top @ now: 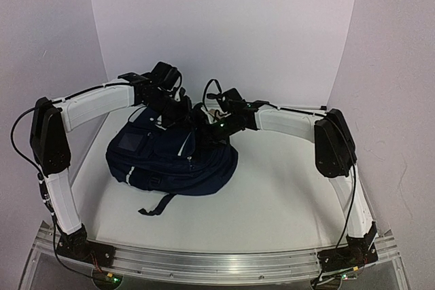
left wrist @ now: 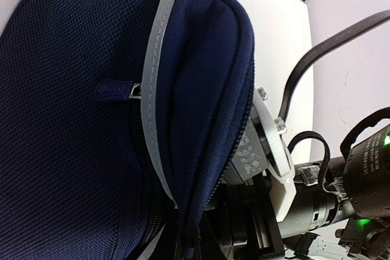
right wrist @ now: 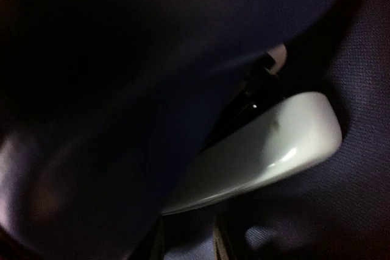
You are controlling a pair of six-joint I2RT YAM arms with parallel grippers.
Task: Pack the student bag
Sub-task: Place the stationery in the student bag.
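The student bag, navy blue with a grey stripe, lies on the white table with its top toward the back. My left gripper is at the bag's upper rim, shut on a fold of its fabric beside the zipper, as the left wrist view shows. My right gripper reaches into the bag's opening, its tips hidden from above. In the dark right wrist view a white rounded object lies across just past my right gripper; whether the jaws hold it is unclear.
A black strap trails from the bag toward the near edge. The right arm's wrist with a green light sits close beside the left gripper. White walls enclose the table on three sides.
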